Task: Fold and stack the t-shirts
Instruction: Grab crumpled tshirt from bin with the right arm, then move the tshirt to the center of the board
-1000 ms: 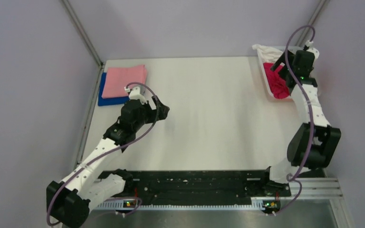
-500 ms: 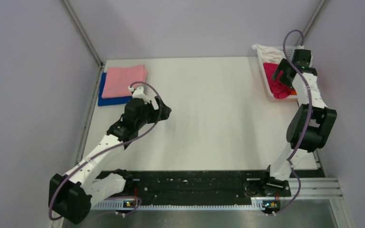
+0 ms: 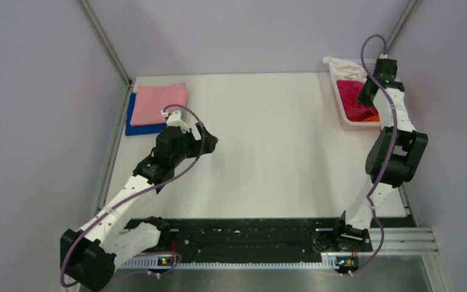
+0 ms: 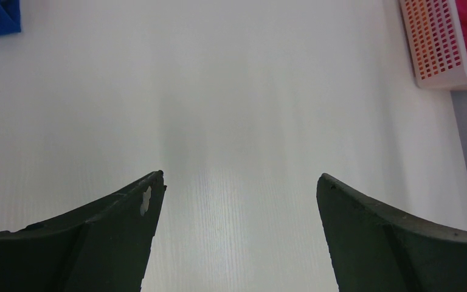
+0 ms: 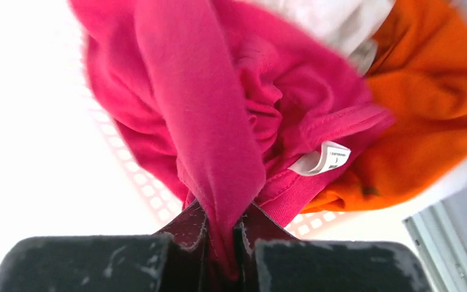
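Item: magenta-red t-shirt (image 5: 213, 121), pinched in my right gripper (image 5: 222, 231).
One fold clamped, rest bunched in the basket (image 4: 432, 48) beside orange t-shirt (image 5: 425, 109); my left gripper (image 4: 240, 182) spread, empty, over the table (image 4: 231, 91).

The blue t-shirt (image 3: 140, 129) is mostly buried under the pink t-shirt (image 3: 161, 100). My left wrist view catches only its corner, cut by the frame. The basket (image 4: 435, 55) runs off the right edge there too. The tips of my right gripper (image 5: 222, 246) vanish into the magenta t-shirt (image 5: 219, 140). The white t-shirt (image 5: 328, 18) is blurred, and the label (image 5: 331, 157) print is unreadable.
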{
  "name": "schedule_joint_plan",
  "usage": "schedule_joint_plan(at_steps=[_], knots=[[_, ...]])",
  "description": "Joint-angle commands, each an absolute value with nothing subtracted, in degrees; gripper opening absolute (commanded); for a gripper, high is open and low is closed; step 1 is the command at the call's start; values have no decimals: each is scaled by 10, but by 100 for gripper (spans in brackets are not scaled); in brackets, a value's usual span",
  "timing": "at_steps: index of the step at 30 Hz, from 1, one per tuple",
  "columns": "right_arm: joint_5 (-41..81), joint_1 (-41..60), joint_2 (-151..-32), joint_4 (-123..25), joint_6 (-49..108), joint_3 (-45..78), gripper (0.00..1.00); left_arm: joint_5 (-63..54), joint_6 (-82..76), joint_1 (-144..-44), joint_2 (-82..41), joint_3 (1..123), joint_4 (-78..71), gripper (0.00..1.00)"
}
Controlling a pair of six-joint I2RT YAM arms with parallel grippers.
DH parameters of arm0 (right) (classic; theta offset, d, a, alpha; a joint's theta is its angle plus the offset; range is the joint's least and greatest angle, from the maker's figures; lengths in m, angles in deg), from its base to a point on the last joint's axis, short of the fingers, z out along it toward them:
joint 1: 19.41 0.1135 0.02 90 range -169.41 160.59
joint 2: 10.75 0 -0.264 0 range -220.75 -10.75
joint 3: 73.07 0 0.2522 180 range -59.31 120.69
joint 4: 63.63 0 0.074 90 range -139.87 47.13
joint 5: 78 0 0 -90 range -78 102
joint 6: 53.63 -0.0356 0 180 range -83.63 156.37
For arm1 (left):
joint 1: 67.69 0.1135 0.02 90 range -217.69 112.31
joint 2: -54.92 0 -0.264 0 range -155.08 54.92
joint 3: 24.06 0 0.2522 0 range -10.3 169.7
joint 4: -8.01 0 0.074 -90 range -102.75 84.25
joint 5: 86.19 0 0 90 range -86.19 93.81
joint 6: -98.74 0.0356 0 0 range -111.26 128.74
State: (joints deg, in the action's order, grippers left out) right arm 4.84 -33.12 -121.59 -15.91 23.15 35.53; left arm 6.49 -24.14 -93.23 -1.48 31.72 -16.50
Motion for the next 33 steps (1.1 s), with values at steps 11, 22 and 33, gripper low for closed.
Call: schedule_joint_plan(at_steps=[11,22,33], knots=[[160,-330,-879,-541,173,362,0,76,-243,-931,56,312,-147,99],[640,-208,-886,-533,1,416,0,88,-263,-932,96,300,-170,99],[445,-13,-856,-425,98,93,16,159,-289,-932,154,292,-242,99]])
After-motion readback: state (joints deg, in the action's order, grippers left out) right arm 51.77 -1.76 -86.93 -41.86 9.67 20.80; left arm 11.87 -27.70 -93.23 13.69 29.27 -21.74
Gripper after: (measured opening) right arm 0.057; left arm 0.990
